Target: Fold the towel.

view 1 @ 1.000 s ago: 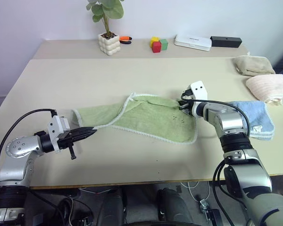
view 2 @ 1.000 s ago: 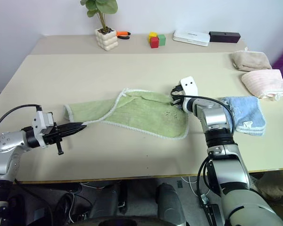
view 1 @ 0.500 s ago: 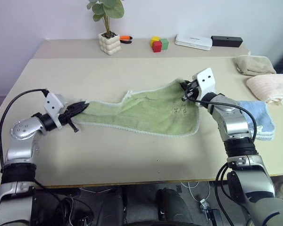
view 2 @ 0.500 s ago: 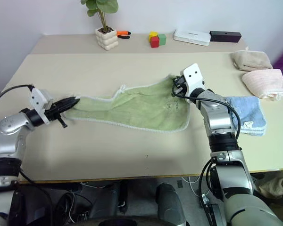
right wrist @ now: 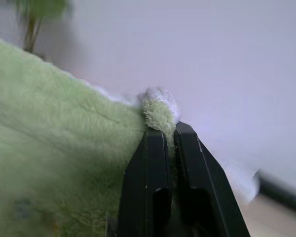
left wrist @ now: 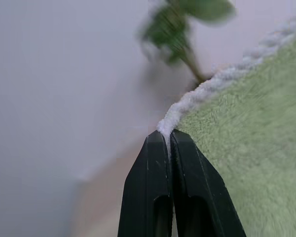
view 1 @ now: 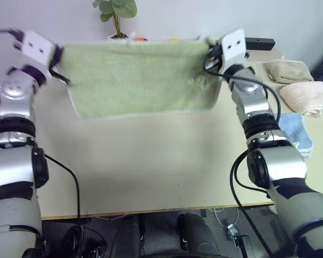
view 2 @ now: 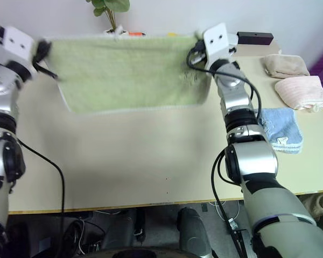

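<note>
The light green towel (view 1: 137,78) hangs spread out in the air above the table, held up by its two top corners, its whitish lower edge clear of the tabletop. My left gripper (view 1: 56,54) is shut on the towel's top left corner; the left wrist view shows the black fingers (left wrist: 153,187) pinching the white edging of the towel (left wrist: 246,148). My right gripper (view 1: 209,49) is shut on the top right corner, where the right wrist view shows the fingers (right wrist: 150,182) clamped on the towel (right wrist: 64,143). A small dark mark sits near the right end.
A beige table (view 1: 151,161) lies below the towel. At its right side lie a beige folded towel (view 1: 289,71), a pink folded towel (view 1: 307,98) and a light blue towel (view 1: 297,133). A potted plant (view 1: 116,11) and a black box (view 1: 260,44) stand at the back.
Both grippers have risen and moved forward, lifting the towel off the table and stretching it out flat between them. It lay crumpled on the table before.
</note>
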Tool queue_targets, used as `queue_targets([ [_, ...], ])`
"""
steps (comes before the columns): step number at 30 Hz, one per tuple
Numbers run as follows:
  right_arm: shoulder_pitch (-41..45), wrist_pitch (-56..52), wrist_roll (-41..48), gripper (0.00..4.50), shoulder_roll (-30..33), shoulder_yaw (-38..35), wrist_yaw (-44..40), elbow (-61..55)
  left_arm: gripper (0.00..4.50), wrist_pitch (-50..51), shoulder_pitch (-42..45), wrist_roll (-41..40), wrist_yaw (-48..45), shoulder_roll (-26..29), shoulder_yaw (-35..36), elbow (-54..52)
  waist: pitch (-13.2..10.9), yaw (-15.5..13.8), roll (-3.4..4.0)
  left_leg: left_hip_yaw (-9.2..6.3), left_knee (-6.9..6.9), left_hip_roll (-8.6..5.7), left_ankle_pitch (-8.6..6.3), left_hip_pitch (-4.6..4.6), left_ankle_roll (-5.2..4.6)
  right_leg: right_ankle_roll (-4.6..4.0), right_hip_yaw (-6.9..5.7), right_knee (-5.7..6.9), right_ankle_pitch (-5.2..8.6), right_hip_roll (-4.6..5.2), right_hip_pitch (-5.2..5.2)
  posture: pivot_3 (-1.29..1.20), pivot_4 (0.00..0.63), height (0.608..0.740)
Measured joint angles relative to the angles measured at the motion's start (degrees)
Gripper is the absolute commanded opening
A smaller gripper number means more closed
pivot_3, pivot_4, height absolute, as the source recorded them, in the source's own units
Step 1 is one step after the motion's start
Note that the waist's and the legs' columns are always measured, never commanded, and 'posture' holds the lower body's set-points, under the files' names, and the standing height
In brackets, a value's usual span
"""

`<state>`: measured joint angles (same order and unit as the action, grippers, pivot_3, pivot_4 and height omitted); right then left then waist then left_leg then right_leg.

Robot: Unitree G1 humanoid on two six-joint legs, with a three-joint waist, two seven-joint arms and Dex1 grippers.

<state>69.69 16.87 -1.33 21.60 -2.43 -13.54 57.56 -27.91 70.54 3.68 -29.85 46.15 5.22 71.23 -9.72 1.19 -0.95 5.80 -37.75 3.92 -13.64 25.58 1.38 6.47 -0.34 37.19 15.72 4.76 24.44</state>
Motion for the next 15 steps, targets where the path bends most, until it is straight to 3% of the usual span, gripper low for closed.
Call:
queue_targets([
  [2, -0.2, 3.9, 1.2, 0.03, 0.7, -1.2, -1.2, -1.8, 0.0, -2.7, 1.5, -0.3, -2.2, 1.6, 0.4, 0.3, 0.0, 0.0, 0.01, 0.06, 0.05, 0.0, 0.0, -0.03, 0.0, 0.0, 0.0, -0.03, 0.0, 0.02, 0.0, 0.0, 0.15, 0.735],
  [5, -7.7, 6.7, 7.6, 0.03, 1.3, -3.2, -10.1, -12.7, 0.0, -6.9, -0.3, -3.7, -11.9, 2.9, 2.9, -0.1, 0.0, -0.2, -0.01, 0.08, 0.06, 0.0, 0.0, -0.18, 0.0, 0.0, 0.0, -0.05, 0.0, 0.02, -0.13, 0.0, 0.15, 0.735],
  [8, -21.9, 3.4, 13.5, 0.03, -0.2, -2.3, -17.3, -27.8, 0.0, -10.4, -8.4, -9.0, -24.8, 2.4, 5.4, -2.7, 0.1, -0.1, 0.06, 0.1, 0.01, 0.02, 0.0, -0.28, 0.01, 0.0, 0.0, -0.02, 0.0, 0.03, -0.23, 0.0, 0.15, 0.735],
  [11, -34.7, 0.2, 12.7, 0.03, -0.5, 1.7, -19.9, -36.4, 0.0, -11.2, -18.3, -12.5, -34.7, 0.6, 6.3, -3.8, 0.0, 0.0, 0.08, 0.1, -0.18, 0.08, 0.02, -0.13, 0.03, -0.01, 0.0, 0.16, 0.0, 0.01, -0.03, 0.0, 0.15, 0.735],
  [15, -42.9, -1.6, 11.0, 0.03, 1.7, 4.1, -22.6, -44.7, 0.0, -11.8, -28.2, -17.1, -42.3, 0.0, 8.6, -8.0, 0.0, 0.0, 0.06, 0.09, -0.22, 0.09, -0.09, -0.2, -0.16, -0.03, 0.04, 0.23, 0.0, 0.01, -0.07, 0.0, 0.15, 0.735],
])
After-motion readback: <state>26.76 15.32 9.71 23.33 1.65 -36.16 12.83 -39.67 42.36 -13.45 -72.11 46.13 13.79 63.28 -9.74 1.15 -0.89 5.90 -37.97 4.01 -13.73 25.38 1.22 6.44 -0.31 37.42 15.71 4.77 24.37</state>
